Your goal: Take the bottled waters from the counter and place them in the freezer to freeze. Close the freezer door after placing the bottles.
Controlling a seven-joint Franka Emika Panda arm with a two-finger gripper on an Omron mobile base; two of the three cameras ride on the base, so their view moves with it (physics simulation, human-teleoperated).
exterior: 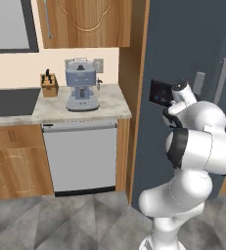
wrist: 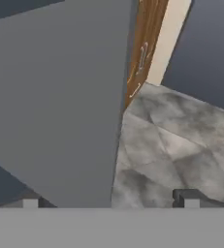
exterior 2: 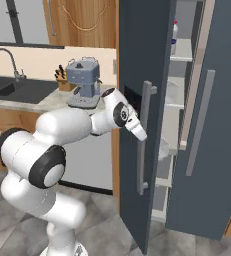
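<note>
- A red-capped bottle (exterior 2: 175, 31) is standing upright on a high pale shelf (exterior 2: 181, 51) inside the freezer (exterior 2: 183, 100), well above the long handle (exterior 2: 143, 137) of the freezer door (exterior 2: 139, 60).
- The freezer door is standing ajar, swung out toward the robot, with its edge facing the right base camera and the pale shelves showing in the gap behind it.
- The black dispenser panel (exterior: 159, 93) is sitting on the door's outer face, just beside the robot's white wrist.
- The pincer (wrist: 111, 201) is hanging released: in the hand view its 2 dark fingertips (wrist: 187, 197) are standing wide apart with nothing between them, pointing down at the grey tiled floor (wrist: 181, 145) beside the door's outer face.
- In the right base view the wrist is sitting just beside the door handle, on its left; whether it is touching the handle I cannot tell.
- The tabletop (exterior: 109, 105) is lying left of the freezer door, carrying a blue-grey coffee machine (exterior: 81, 83) and a knife block (exterior: 49, 84).
- The dark sink (exterior 2: 17, 90) with its curved tap (exterior 2: 4, 60) is sitting further left of the coffee machine.
- A silver dishwasher front (exterior: 80, 158) is sitting under the tabletop, below the coffee machine.
</note>
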